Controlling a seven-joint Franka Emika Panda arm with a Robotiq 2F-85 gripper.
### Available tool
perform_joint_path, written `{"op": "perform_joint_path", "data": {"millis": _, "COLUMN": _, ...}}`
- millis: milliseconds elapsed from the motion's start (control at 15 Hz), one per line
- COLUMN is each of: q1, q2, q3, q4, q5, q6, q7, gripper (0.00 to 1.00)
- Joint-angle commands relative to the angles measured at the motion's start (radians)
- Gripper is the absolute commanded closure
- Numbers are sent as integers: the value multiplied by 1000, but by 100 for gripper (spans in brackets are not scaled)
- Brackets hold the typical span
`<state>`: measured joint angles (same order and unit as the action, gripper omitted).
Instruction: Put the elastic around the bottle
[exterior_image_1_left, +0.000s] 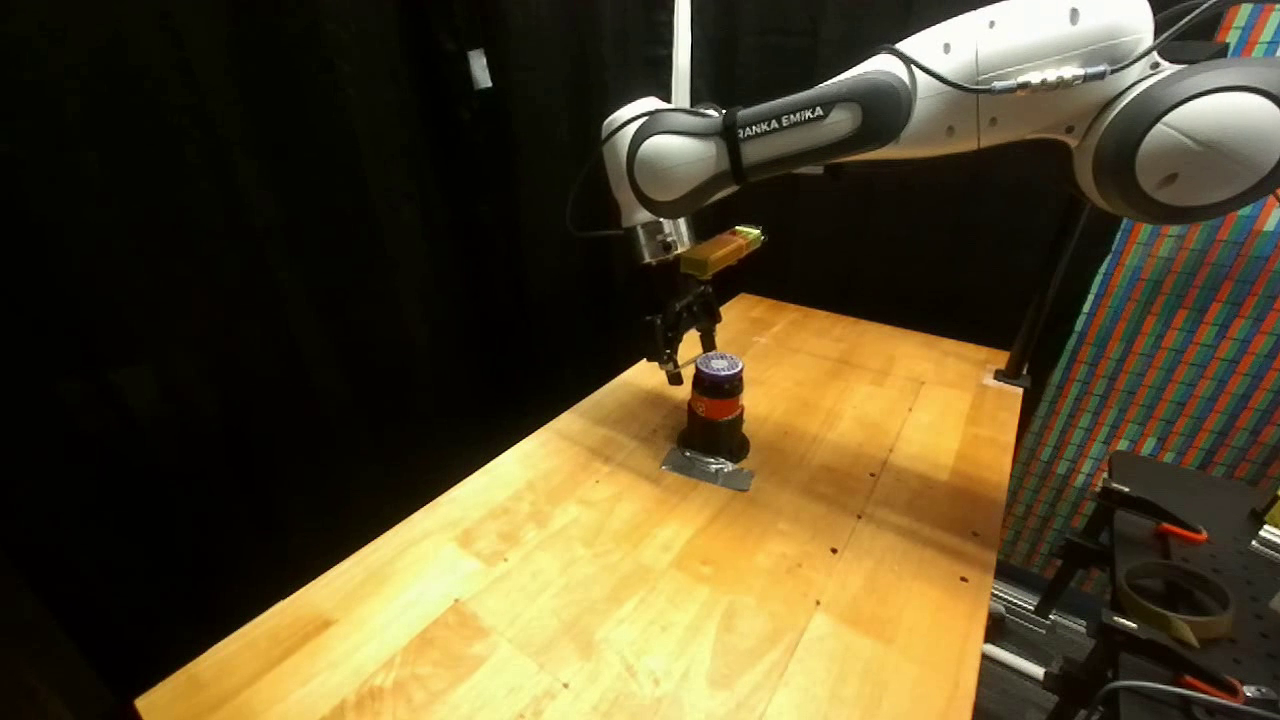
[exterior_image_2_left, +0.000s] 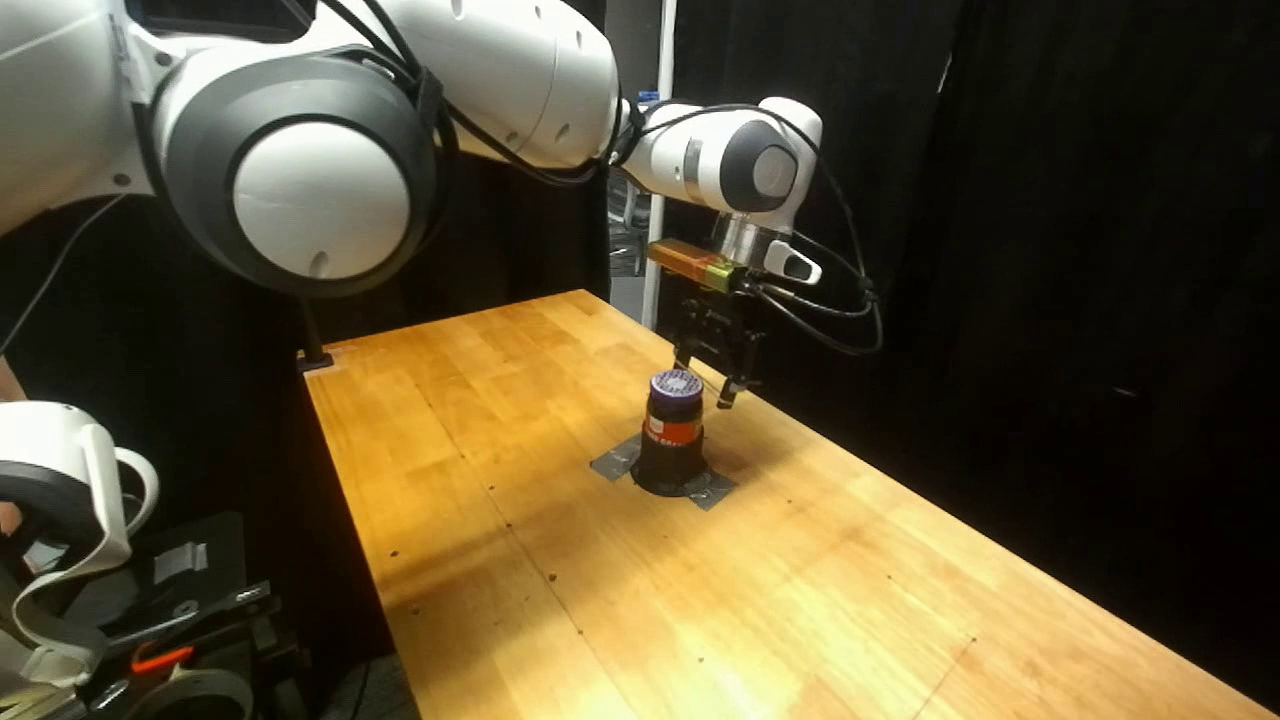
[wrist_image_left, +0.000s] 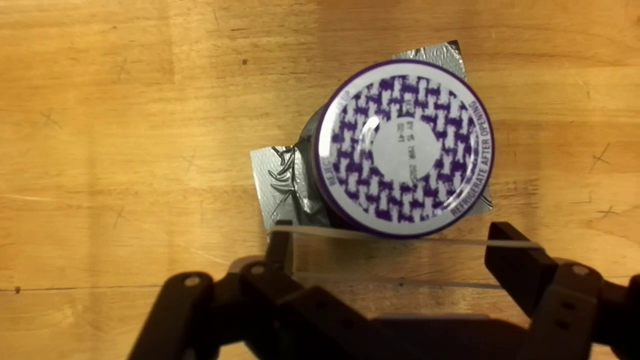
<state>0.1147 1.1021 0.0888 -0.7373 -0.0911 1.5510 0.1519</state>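
One gripper (wrist_image_left: 392, 250) is hovering just beside one bottle (exterior_image_2_left: 674, 430). Two fingers (wrist_image_left: 520, 272) are standing apart, stretching one elastic (wrist_image_left: 450, 242) between them. The bottle is standing upright in one black base (exterior_image_2_left: 668, 470) on one table (exterior_image_2_left: 820, 580); two tape pieces (exterior_image_2_left: 615, 460) are showing in an exterior view.

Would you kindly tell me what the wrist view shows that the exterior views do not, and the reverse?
Only the wrist view shows readable lettering on the lid, "REFRIGERATE AFTER OPENING". Only the exterior views show the orange-red band and the white arm. Both share the bottle, the grey tape, and the elastic stretched across the open gripper.
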Motion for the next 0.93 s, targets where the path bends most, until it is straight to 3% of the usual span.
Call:
{"op": "perform_joint_path", "data": {"millis": 0, "q1": -8, "q2": -10, "q3": 2, "q4": 6, "q5": 8, "q6": -13, "q7": 5, "gripper": 0}}
{"op": "perform_joint_path", "data": {"millis": 467, "q1": -13, "q2": -43, "q3": -9, "q4": 6, "q5": 0, "q6": -11, "q7": 15, "gripper": 0}}
{"op": "perform_joint_path", "data": {"millis": 867, "q1": -18, "q2": -75, "q3": 25, "q4": -23, "q5": 19, "q6": -70, "q7": -3, "gripper": 0}}
